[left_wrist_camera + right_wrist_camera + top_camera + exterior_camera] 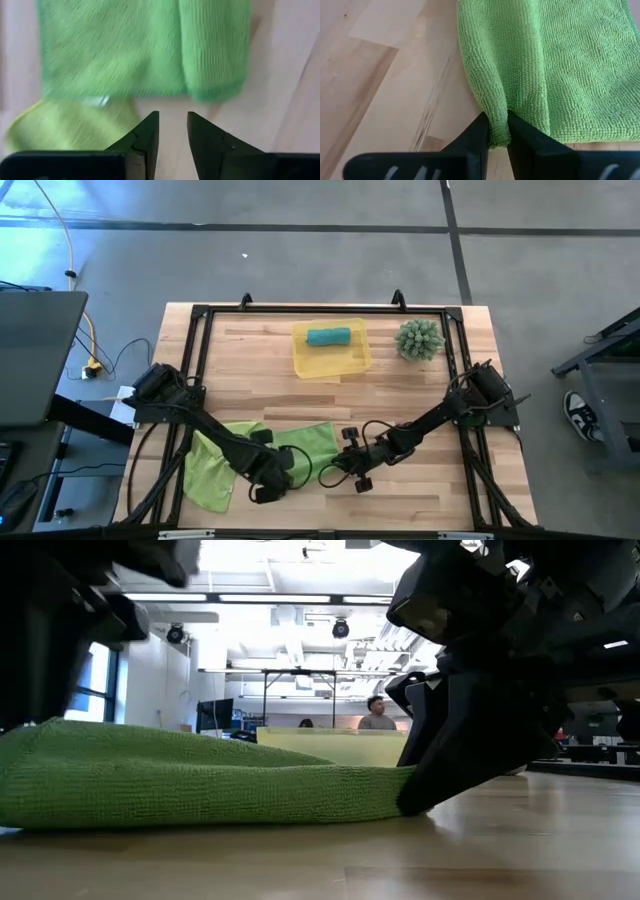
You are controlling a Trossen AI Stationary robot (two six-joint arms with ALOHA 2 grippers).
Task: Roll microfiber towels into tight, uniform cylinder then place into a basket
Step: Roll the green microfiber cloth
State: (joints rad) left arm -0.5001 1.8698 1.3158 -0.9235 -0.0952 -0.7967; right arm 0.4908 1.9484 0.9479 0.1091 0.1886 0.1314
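In the high view the wooden table (420,470) has bare board across its lower right and along the strip between the towels and the upper rim; a black frame runs around its edges. The nearer lime-green towel (305,442) lies in the lower middle of that frame, with its near border partly rolled into a low ridge (the low view shows it as a long green mound tapering to the right). A second lime-green towel (208,480) sits at lower left, partly tucked under the first and under the left arm.

The left arm reaches in from the left edge, bent low over the cloth. The left gripper (173,131) hangs just off the towel's left edge, its fingers parted by a narrow gap with nothing between them, bare wood showing through. The right arm angles in from the right edge, stretched low toward centre. The right gripper (499,131) pinches the towel's rolled border, its fingers pressed close on the fold.

The yellow basket (305,362) stands at upper centre, well clear of both arms, with a rolled teal towel (328,336) inside. A spiky green plant (419,339) sits near its right.
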